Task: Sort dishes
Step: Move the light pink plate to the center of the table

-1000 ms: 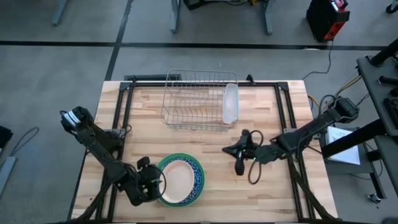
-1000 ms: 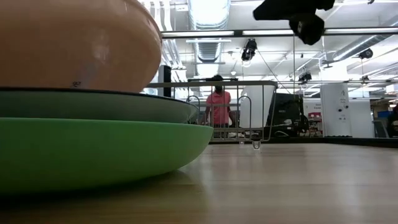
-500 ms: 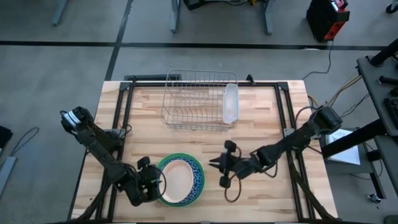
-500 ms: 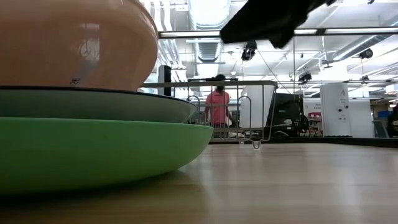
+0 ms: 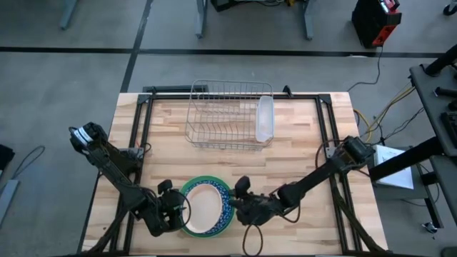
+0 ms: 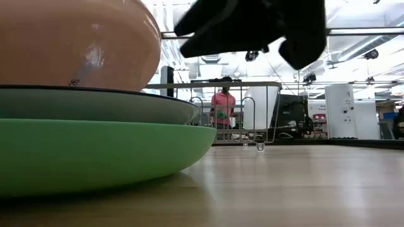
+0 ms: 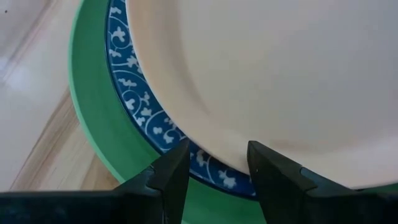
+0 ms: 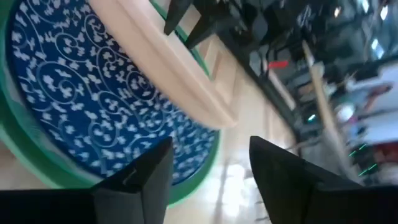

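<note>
My right gripper [image 5: 239, 207] hangs low at the right edge of the stack, near the table's front edge, its fingers [image 8: 144, 180] spread wide and holding nothing. The stack sits front and centre on the table [image 5: 300, 143]: the green plate [image 5: 230, 214] at the bottom, a blue plate [image 5: 226, 203] patterned in white on it, and the peach bowl [image 5: 203, 208] on top. My left gripper [image 5: 178, 210] sits at the left edge of the same stack, its fingers [image 7: 171, 177] a narrow gap apart over the blue rim, gripping the peach bowl's rim. At the far side of the table stands the wire rack [image 5: 225, 118], with a clear tray [image 5: 265, 118] at its right end. A person [image 6: 221, 107] in pink stands in the room beyond.
</note>
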